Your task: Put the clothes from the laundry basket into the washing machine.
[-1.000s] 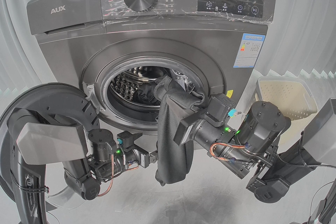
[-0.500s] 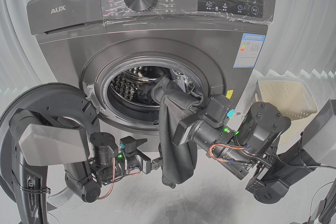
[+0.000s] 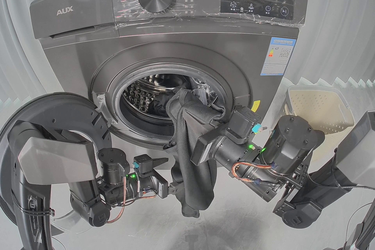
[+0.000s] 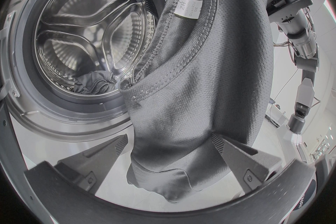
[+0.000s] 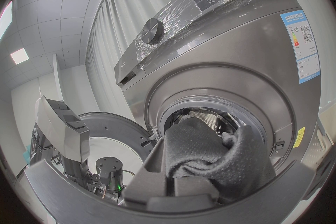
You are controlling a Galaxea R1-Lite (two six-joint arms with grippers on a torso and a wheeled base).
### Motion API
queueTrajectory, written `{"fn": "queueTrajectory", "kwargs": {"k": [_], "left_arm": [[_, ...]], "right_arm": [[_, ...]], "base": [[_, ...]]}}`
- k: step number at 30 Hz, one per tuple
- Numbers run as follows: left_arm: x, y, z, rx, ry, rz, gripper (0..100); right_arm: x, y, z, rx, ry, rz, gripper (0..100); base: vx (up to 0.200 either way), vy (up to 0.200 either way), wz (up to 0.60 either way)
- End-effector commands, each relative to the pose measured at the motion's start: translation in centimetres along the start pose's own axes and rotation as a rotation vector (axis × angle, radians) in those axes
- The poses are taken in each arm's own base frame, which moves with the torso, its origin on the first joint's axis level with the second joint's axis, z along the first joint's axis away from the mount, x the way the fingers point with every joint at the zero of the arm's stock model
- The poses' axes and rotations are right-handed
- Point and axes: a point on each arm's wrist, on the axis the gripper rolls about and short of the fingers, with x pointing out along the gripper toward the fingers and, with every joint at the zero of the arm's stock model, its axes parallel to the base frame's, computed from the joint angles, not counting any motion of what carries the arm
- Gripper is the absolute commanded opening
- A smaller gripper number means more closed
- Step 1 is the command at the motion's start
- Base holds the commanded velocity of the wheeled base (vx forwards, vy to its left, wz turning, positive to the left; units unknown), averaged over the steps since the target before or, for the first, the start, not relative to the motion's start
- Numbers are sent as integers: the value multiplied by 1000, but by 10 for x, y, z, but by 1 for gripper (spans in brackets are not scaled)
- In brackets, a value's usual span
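At the mouth of the washing machine (image 3: 168, 47), whose round door (image 3: 58, 114) stands swung wide to the robot's left, a dark grey garment (image 3: 191, 145) lies partly inside and partly out. Its upper end is bunched over the lower right rim of the opening, and the rest hangs down the front of the machine with its lower end loose just above the floor (image 3: 234, 219). The right gripper (image 5: 175, 172) sits at that rim with its jaws closed tight on the bunched upper fabric. The left gripper (image 4: 168, 139) is lower down, in front of the machine at the hanging end; its jaws are spread wide and hold nothing, with the hem dangling between the two fingers (image 4: 101, 158). Whether either pad touches the cloth is hard to tell. A white label (image 4: 189, 7) shows at the garment's neckline. A second dark piece of clothing (image 4: 94, 83) lies at the bottom of the steel drum (image 4: 87, 25). The cream laundry basket (image 3: 324, 106) stands on the floor just beside the machine, on the robot's right.
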Motion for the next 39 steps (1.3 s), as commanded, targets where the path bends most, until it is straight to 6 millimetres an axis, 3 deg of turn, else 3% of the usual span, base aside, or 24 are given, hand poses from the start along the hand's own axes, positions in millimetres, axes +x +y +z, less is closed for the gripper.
{"fn": "queueTrajectory", "kwargs": {"k": [1,6,7,20,26,31,33,39], "left_arm": [[2,1,3,3,-14,-2,100],[8,4,5,11,-34,1,100],[8,4,5,10,-36,1,0],[13,7,6,6,-49,9,0],[3,20,13,0,-65,66,0],[-7,12,9,-5,-31,52,0],[-2,7,8,1,-29,41,0],[21,24,12,7,-95,115,0]], "right_arm": [[0,0,-2,1,5,0,0],[-1,2,-2,2,7,4,0],[-1,2,-2,2,9,6,0],[-3,5,0,4,5,14,0],[-8,-1,0,-1,18,-2,0],[-12,-2,-1,-3,30,-4,0],[-11,1,0,0,24,5,0],[-13,4,-2,1,31,13,0]], "base": [[0,0,0],[0,0,0],[0,0,0],[0,0,0],[0,0,0],[0,0,0],[0,0,0],[0,0,0]]}}
